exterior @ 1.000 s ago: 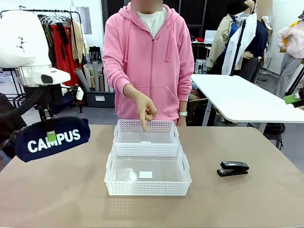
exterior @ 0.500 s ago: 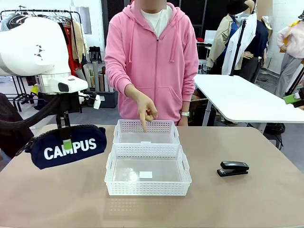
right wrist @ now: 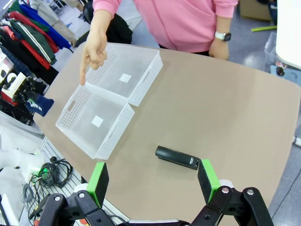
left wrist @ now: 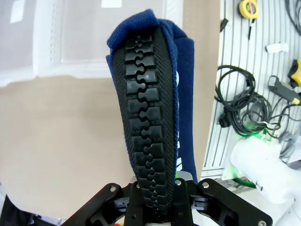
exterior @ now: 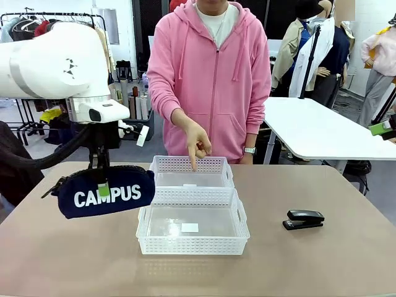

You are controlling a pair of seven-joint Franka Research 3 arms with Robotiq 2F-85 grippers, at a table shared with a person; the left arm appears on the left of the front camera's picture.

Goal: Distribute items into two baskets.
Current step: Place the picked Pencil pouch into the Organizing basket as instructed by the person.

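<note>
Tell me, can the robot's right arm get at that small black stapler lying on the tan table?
Probably yes. The right gripper is open, facing down at the small black stapler, which lies alone on bare tabletop, apart from the white lattice baskets.

I'm standing in a robotics lab: a white robot arm (exterior: 55,62) is working at a table (exterior: 74,247), clothes (right wrist: 29,29) are hanging behind, and cables (left wrist: 237,110) are lying around.

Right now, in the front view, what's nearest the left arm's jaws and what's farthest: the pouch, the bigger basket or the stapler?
1. CAMPUS pouch: clamped in the left jaws, at the left.
2. Larger basket: just right of the pouch, mid-table.
3. Black stapler: far right of the table.
</note>
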